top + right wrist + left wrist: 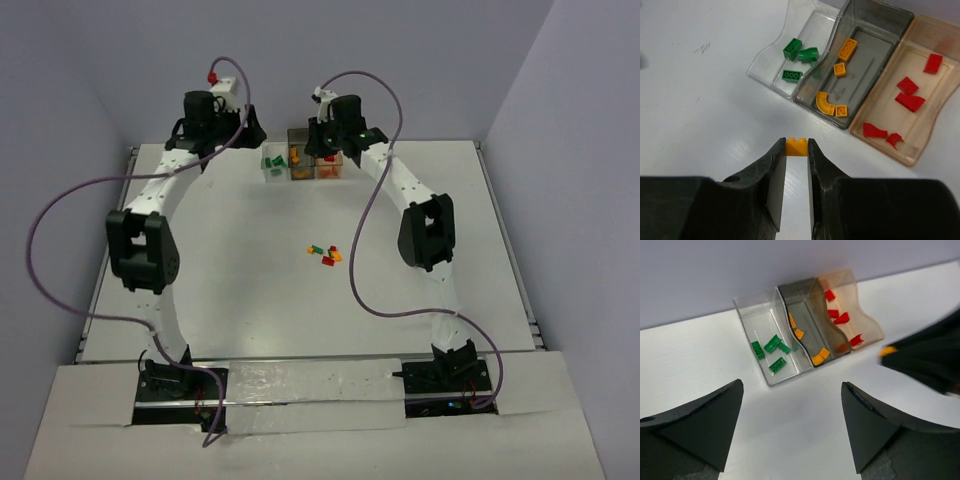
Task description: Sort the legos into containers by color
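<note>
- While I am watching the right wrist view, the right gripper (796, 150) is pinching one orange-yellow brick (796, 147) at the very tips of its fingers, over the bare table (700, 100), short of the boxes.
- The smoky grey container (875, 45), where the other orange pieces are lying, is sitting at about one o'clock from the brick. The clear container (770, 67) with the green ones is at twelve o'clock, and the orange-tinted container (935, 115) with the red ones is at two o'clock.
- I am thinking the main risk is a release too early or too straight ahead. The brick would then be landing on the table or in the clear box, because the three boxes are touching each other.
- The hold is only at the tips, so I am fearing a quick move may be shaking the brick loose.
- The left gripper (792, 425) is standing wide apart and empty, facing the clear box. The other arm is reaching in close at three o'clock, so the two may be bumping there.
- Some loose legos (323, 253) are lying at six o'clock from the boxes, well apart from them.
</note>
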`<state>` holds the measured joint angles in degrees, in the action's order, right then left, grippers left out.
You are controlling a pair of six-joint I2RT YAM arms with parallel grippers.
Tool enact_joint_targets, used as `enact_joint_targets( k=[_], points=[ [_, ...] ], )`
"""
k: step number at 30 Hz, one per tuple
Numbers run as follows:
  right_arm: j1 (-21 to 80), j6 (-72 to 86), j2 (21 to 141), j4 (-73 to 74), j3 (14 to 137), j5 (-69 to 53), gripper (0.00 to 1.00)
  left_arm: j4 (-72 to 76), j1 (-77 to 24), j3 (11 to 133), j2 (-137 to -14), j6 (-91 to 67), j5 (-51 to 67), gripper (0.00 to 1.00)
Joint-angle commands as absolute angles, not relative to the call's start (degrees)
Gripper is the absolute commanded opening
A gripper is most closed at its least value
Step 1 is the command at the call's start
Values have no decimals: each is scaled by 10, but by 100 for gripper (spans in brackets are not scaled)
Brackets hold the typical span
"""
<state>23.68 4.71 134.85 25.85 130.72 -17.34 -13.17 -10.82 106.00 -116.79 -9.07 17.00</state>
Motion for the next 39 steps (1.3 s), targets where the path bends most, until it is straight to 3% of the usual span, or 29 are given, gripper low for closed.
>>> enact_joint_targets(
  k=[1, 9, 16, 21, 30, 39],
  points=[
    [252, 71, 1372, 145, 1334, -120, 0, -145, -76, 997, -1038, -118, 163, 91],
    [259, 108, 1428, 24, 1332, -45, 16, -170, -54, 894, -921, -129, 187, 94],
    [278, 85, 1454, 3, 1333, -25, 22, -170, -53, 879, -913, -136, 196, 93],
    [279, 85, 1458, -16, 1336, -5, 42, -176, -53, 879, -912, -142, 202, 94],
    [278, 86, 1425, -9, 1340, -11, 65, -194, -53, 886, -921, -134, 225, 99],
    [278, 59, 1377, -26, 1320, -10, 78, -185, -53, 868, -905, -134, 225, 99]
  ],
)
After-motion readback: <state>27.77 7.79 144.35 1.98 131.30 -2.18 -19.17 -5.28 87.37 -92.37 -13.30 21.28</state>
